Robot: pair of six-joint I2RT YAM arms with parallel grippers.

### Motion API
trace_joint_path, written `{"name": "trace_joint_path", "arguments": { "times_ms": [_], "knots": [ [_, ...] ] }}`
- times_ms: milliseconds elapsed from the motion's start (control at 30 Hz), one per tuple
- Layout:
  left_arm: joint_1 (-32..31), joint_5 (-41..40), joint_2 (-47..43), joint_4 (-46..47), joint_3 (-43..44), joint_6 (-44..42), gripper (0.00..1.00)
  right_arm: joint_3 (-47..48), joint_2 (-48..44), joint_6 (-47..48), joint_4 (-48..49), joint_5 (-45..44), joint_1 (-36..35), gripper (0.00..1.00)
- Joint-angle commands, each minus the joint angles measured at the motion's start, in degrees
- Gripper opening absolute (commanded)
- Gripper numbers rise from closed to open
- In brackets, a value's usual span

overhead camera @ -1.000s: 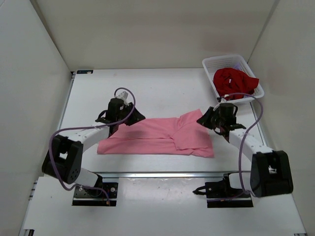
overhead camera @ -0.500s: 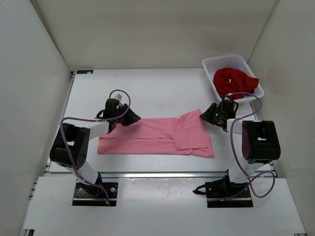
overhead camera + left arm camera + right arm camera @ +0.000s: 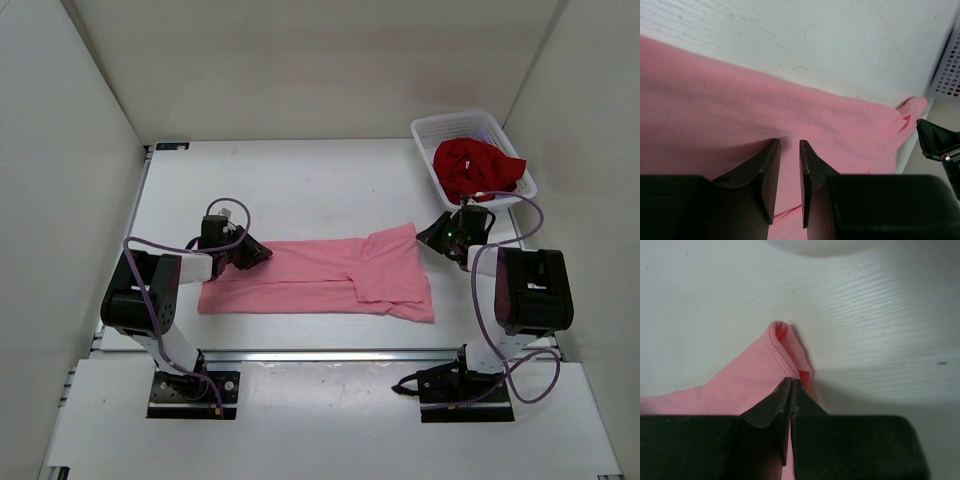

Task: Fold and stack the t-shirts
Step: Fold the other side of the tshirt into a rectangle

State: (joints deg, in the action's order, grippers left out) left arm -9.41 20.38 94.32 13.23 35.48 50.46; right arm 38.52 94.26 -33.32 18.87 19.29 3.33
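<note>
The pink t-shirt (image 3: 320, 275) lies flat across the middle of the table, its right part folded over. My left gripper (image 3: 256, 252) rests low on its far left corner. In the left wrist view its jaws (image 3: 789, 142) stand a narrow gap apart, with pink cloth (image 3: 740, 100) showing between them. My right gripper (image 3: 431, 233) is at the shirt's far right corner. In the right wrist view (image 3: 791, 382) it is shut on the hemmed edge of the pink cloth (image 3: 745, 380). A dark red t-shirt (image 3: 475, 165) lies bunched in the basket.
The white mesh basket (image 3: 452, 126) stands at the back right, close behind my right gripper; its wall (image 3: 951, 75) shows in the left wrist view. White walls close in the table on the left, back and right.
Both arms have lowered their grippers. My left gripper slid left and nearer along the shirt's corner. My right gripper moved slightly right, taking the shirt's far right corner outward with it.
</note>
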Motion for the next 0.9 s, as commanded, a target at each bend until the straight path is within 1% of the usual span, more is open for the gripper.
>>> {"name": "trace_joint_path", "arguments": {
  "times_ms": [0,233,333,433,467,533,567,600,633,667,700,767,833,867],
  "knots": [
    [0.79,0.97,-0.37,2.5,-0.33,0.6,0.33,-0.99,-3.29,-0.52,2.57,-1.01,2.2,0.0],
    [3.86,1.59,-0.54,3.38,-1.38,1.66,0.32,0.41,-2.24,-0.08,-0.32,-2.4,2.64,0.01],
    [5.09,0.1,-1.77,2.33,-0.33,1.49,0.33,-0.2,-2.76,-0.25,-1.3,-5.31,3.08,0.0],
    [5.8,-2.35,-4.75,1.01,-0.24,1.75,0.32,-0.9,-4.69,-0.43,-0.77,-5.4,3.43,0.0],
    [5.98,-2.71,-5.89,2.66,-1.28,3.14,0.31,-1.08,-5.39,-0.78,-1.38,-5.66,3.17,0.0],
    [5.46,-3.85,-10.98,4.78,-3.75,4.9,0.32,-0.12,-6.98,-0.52,-2.69,-6.63,2.12,0.03],
    [4.41,-5.69,-12.66,2.96,-3.23,3.87,0.32,-0.11,-8.03,-0.95,-2.96,-7.24,1.51,0.07],
    [3.44,-6.31,-14.76,1.98,-2.18,2.03,0.33,-0.38,-10.3,-1.04,-3.75,-8.2,1.07,0.09],
    [2.04,-8.49,-16.87,-0.12,-1.65,0.88,0.33,-0.38,-11.28,-0.7,-4.71,-10.04,-0.07,0.15],
    [0.46,-10.34,-17.67,-1.97,-0.34,-1.39,0.34,-0.2,-13.03,-0.43,-5.33,-11.1,-0.78,0.17],
    [-0.95,-11.84,-18.99,-2.68,0.37,-3.33,0.34,-0.03,-14.35,0.09,-5.86,-13.2,-1.57,0.21],
    [-3.67,-12.99,-19.53,-4.17,1.25,-4.83,0.35,0.06,-15.68,1.58,-6.48,-16.29,-4.29,0.23],
    [-4.39,-12.39,-17.69,-3.31,1.08,-4.58,0.36,1.54,-13.94,2.81,-6.13,-17.18,-5.44,0.27],
    [-3.87,-11.17,-16.9,-2.26,1.69,-3.53,0.35,2.34,-12.36,3.52,-7.7,-17.61,-5.62,0.28]
  ]
}}
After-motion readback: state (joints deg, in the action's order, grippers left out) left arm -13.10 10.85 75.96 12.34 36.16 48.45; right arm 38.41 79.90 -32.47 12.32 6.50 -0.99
